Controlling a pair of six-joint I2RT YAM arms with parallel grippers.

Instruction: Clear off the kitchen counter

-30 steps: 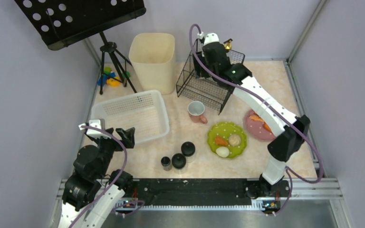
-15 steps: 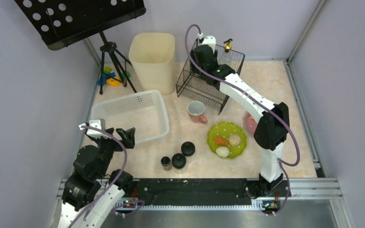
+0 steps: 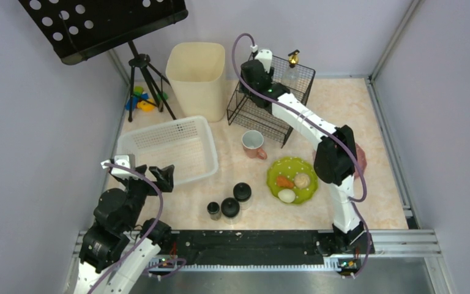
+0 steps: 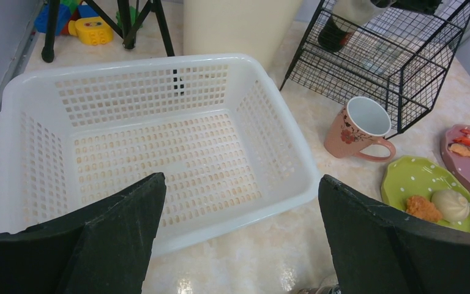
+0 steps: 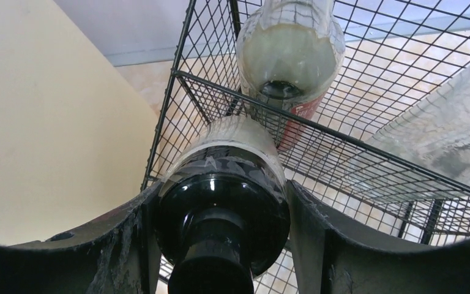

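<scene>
The counter (image 3: 367, 104) is seen as a glossy beige-pink marble slab. It is laid flat between the near rail (image 3: 251, 245) and the back wall, with its long axis running left to right. On it are counted one white basket (image 3: 171, 150), one cream bin (image 3: 197, 76), one wire rack (image 3: 263, 113), one mug (image 3: 252, 142), two plates, green (image 3: 275, 168) and pink (image 4: 456, 165), and three black-lidded jars (image 3: 230, 207). A dark bottle (image 5: 220, 202) is clamped by the right gripper (image 5: 220, 226) at the rack. The left gripper (image 4: 240, 184) is poised near the basket, jaws spread wide.
</scene>
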